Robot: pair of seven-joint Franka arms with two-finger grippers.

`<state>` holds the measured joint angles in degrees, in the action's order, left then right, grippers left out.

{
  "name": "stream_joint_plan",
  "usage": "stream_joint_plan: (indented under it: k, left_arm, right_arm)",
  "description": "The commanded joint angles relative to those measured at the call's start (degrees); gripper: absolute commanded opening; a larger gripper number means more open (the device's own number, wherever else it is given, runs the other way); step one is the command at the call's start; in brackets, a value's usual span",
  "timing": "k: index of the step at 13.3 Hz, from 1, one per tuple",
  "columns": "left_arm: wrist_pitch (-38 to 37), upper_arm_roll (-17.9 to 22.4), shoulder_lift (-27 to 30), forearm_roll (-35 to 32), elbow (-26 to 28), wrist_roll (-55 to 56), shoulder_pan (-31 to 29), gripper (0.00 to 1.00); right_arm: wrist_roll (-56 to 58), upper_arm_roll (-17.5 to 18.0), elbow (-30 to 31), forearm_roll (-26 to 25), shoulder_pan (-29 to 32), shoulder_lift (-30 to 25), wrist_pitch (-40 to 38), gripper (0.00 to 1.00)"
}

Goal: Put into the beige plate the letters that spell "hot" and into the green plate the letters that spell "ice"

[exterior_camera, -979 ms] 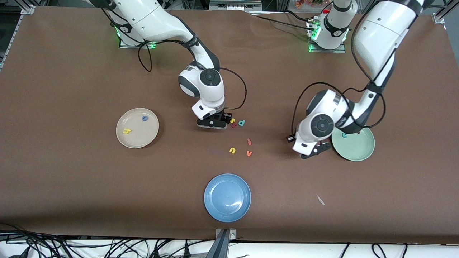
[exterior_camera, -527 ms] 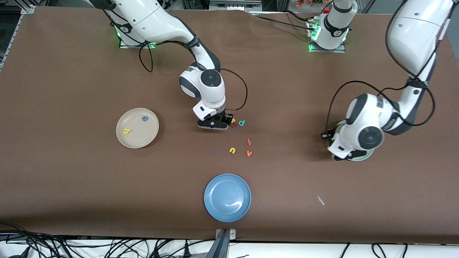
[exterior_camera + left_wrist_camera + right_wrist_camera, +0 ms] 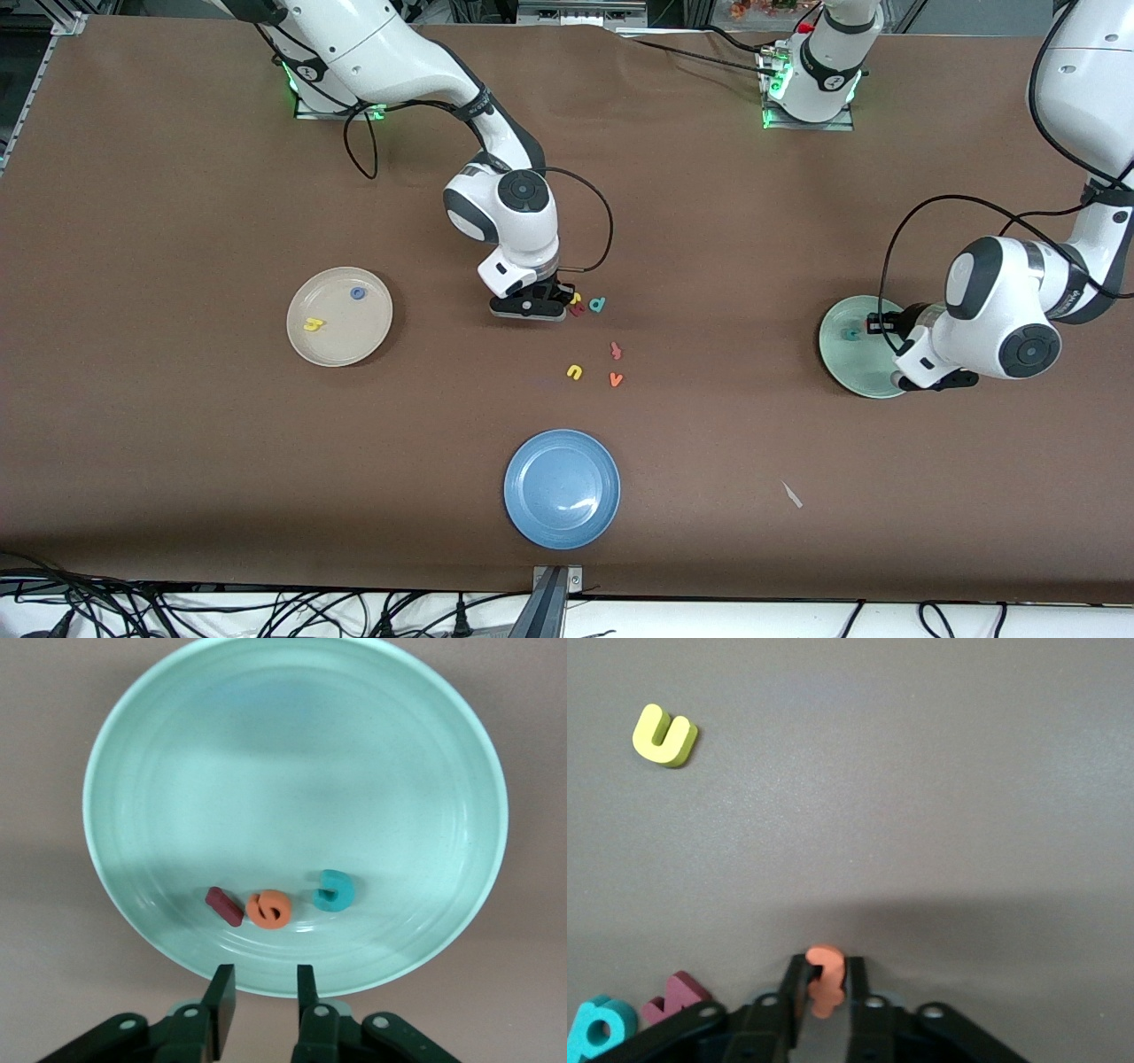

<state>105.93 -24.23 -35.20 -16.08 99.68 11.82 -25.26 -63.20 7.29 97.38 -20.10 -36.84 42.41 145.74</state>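
Working near to far: left gripper (image 3: 259, 1001), fingers slightly parted and empty, hovers over the green plate (image 3: 443, 753), which holds the i (image 3: 224, 905), e (image 3: 268, 909), c (image 3: 334, 890). Right gripper (image 3: 826, 985) pinches an orange letter (image 3: 825, 979), probably the t; next it goes to the beige plate (image 3: 339, 353). Can't read its shape for sure.

Both arms (image 3: 399, 53) were glossy white w/ dark grey joint caps (image 3: 521, 190). Black cables looped along each forearm. Bases (image 3: 811, 80) glowed green. Grippers had black fingers (image 3: 221, 1001) w/ round silver screws.
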Motion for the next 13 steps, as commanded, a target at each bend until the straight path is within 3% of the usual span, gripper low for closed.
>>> stream_joint_plan:
  k: [1, 4, 7, 13]
  left_arm:
    - [-5.0, -1.0, 1.27, -0.62, -4.28, -0.48, 0.82, 1.0]
    - [-18.28, -1.97, 0.57, 1.74, -18.95, -0.48, 3.46, 1.0]
    - [-22.69, -3.45, 0.83, 4.31, -28.28, -0.31, 4.25, 1.0]
    - [-24.46, -4.17, 1.27, 3.87, -40.87, -0.31, 10.31, 1.0]
  right_arm:
    - [-0.09, -0.88, -1.41, -1.26, -0.26, 1.1, 0.08, 0.18]
    - [2.37, -0.7, 0.52, -0.99, 2.28, -2.58, -2.11, 0.16]
    - [13.59, 3.06, 3.15, -0.82, 10.18, -8.64, -11.67, 0.16]
    - [43.99, 1.51, 17.29, 0.24, 21.7, -24.11, -15.04, 0.16]
